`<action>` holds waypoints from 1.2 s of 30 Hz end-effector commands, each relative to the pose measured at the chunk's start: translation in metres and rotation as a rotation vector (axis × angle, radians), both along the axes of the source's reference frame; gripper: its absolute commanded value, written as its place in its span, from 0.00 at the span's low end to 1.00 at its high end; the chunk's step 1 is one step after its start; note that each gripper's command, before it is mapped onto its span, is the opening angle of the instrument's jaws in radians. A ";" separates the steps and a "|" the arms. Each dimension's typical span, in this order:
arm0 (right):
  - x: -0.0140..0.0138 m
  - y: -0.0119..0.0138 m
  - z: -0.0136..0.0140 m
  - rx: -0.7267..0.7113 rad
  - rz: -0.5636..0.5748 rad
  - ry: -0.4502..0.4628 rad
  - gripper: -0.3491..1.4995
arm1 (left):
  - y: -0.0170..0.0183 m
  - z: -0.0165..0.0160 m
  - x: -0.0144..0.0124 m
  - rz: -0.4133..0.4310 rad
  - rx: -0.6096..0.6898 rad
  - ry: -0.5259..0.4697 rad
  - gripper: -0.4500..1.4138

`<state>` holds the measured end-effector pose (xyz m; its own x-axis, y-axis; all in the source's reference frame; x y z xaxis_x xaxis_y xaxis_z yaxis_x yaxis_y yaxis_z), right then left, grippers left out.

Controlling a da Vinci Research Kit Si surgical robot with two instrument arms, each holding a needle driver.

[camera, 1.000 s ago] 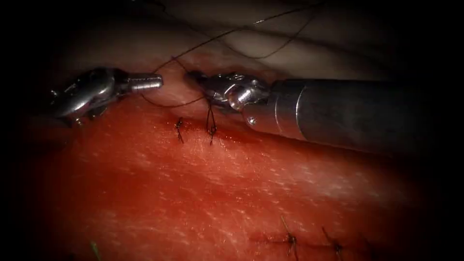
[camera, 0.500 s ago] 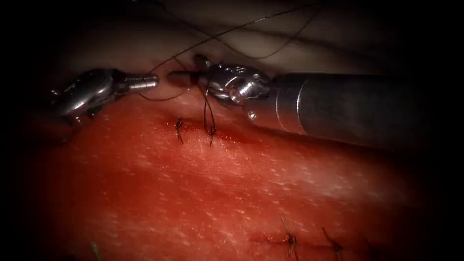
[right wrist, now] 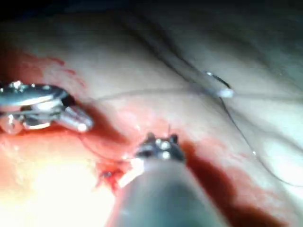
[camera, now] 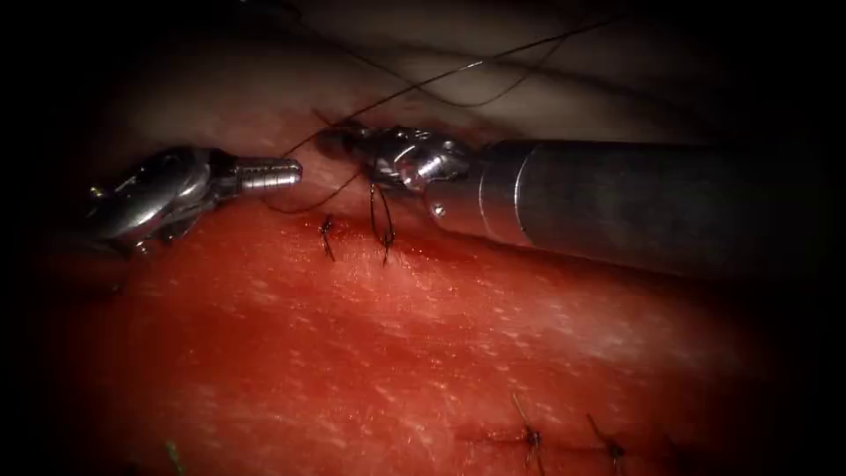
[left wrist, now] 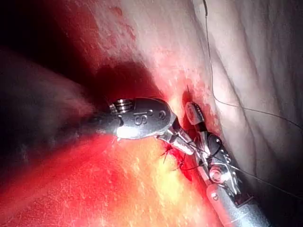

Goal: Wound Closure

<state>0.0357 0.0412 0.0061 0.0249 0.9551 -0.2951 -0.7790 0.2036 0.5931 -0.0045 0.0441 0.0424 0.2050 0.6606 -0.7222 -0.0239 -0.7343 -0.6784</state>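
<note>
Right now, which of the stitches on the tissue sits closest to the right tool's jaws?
The looped stitch directly below the right tool. The short knotted stitch lies further left, and two more stitches sit far down the tissue.

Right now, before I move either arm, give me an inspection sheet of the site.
Surface: tissue, wet with red fluid.
Job's things: thread runs from the upper right down to the two hands, and a slack loop hangs between them. Two stitches sit on the cut, below the hands. I cannot make out the needle for sure; a glint on the thread in the right wrist view may be it.
Clutter: more stitches on a lower line.
Grippers: left hand is shut, seemingly on the thread. Right hand is at the thread, and I cannot tell what it holds.
Cables: nothing seen.
Surroundings: nothing seen.
</note>
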 end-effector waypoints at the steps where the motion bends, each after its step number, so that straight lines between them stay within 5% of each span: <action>1: 0.0009 0.0003 -0.0002 0.005 0.021 -0.003 0.00 | -0.0005 0.0006 -0.0004 0.001 0.002 -0.001 0.05; 11: -0.0012 0.0005 -0.0035 0.027 0.068 0.007 0.00 | 0.0005 0.0029 0.0008 -0.007 -0.004 0.010 0.05; 20: -0.0042 -0.0028 -0.0090 -0.002 0.097 0.052 0.00 | 0.0020 0.0060 0.0009 -0.011 -0.012 0.077 0.05; 25: -0.0047 -0.0049 -0.0097 -0.012 0.095 0.061 0.00 | 0.0048 0.0090 0.0000 0.005 -0.030 0.180 0.05; 32: -0.0054 -0.0064 -0.0106 -0.015 0.097 0.071 0.00 | 0.0120 0.0129 -0.0050 0.104 -0.339 0.502 0.05; 36: -0.0054 -0.0070 -0.0110 -0.015 0.096 0.072 0.00 | 0.0148 0.0143 -0.0077 0.135 -0.403 0.587 0.05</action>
<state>0.0294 0.0338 -0.0051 -0.0875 0.9480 -0.3060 -0.7531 0.1381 0.6432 -0.0122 0.0598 0.0563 -0.3664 0.3037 -0.8795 -0.1944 -0.9493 -0.2469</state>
